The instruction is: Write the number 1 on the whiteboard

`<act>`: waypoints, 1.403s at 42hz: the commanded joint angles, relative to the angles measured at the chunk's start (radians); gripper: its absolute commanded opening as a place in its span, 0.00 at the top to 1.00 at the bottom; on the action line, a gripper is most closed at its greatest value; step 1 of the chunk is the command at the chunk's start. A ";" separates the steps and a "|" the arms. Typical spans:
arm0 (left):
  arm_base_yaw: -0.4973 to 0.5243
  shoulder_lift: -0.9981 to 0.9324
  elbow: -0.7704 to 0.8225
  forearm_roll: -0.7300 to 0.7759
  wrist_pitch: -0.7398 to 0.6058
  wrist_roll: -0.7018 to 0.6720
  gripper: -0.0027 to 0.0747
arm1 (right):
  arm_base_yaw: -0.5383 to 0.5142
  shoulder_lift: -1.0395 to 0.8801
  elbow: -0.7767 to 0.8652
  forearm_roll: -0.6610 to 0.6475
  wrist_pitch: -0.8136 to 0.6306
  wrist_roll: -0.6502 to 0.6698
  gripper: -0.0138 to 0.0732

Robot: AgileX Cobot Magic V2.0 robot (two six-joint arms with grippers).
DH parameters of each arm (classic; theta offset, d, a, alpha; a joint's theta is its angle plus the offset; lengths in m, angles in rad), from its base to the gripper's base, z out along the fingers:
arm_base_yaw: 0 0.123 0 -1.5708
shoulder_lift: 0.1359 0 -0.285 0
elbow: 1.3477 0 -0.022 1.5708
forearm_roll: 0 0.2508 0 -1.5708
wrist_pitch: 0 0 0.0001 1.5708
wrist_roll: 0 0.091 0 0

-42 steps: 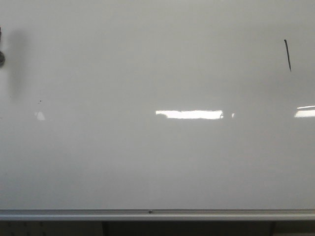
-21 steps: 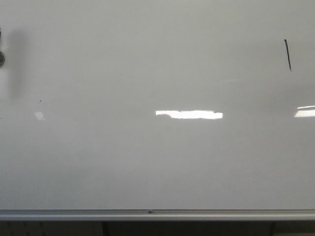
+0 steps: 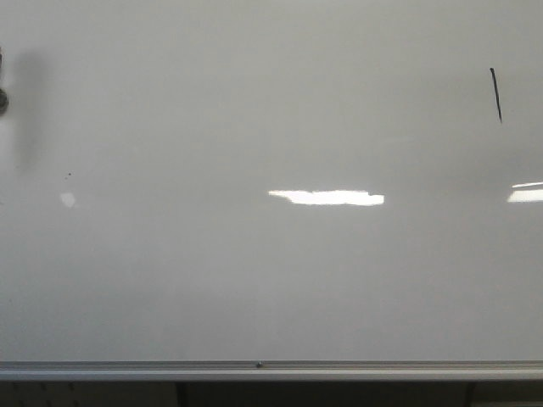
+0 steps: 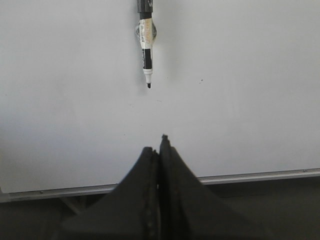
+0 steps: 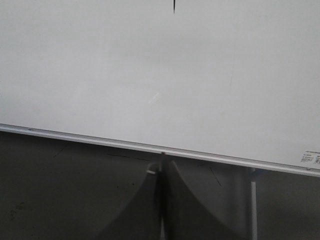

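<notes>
The whiteboard [image 3: 271,271] fills the front view, with a silver rail [image 3: 271,370] along its bottom. The number 1 [image 3: 495,94] is a short black slanted stroke at the board's upper right; its lower end shows in the right wrist view [image 5: 174,6]. My left gripper [image 4: 160,145] is shut and empty, held back from the board below a black-and-white marker [image 4: 145,50] that hangs tip down in a clip on the board. My right gripper [image 5: 162,162] is shut and empty, level with the rail [image 5: 150,146]. Neither gripper shows in the front view.
A tiny dark speck [image 3: 69,175] sits on the board's left part. The marker's clip [image 3: 2,99] shows at the far left edge, with a grey shadow beside it. Bright light reflections [image 3: 327,197] lie across the middle. A dark area is below the rail.
Only the light reflections on the board have shifted a little. The stroke and the clip at the left edge have not moved.
</notes>
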 commanded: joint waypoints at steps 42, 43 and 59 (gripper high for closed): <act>0.048 -0.506 0.608 0.013 -0.724 0.000 0.99 | -0.006 0.003 -0.028 0.009 -0.068 -0.002 0.95; 0.054 -0.513 0.629 0.005 -0.745 0.000 0.99 | -0.006 0.003 -0.028 0.009 -0.068 -0.002 0.95; 0.059 -0.512 0.706 -0.017 -0.879 0.000 0.99 | -0.006 0.003 -0.028 0.009 -0.067 -0.002 0.95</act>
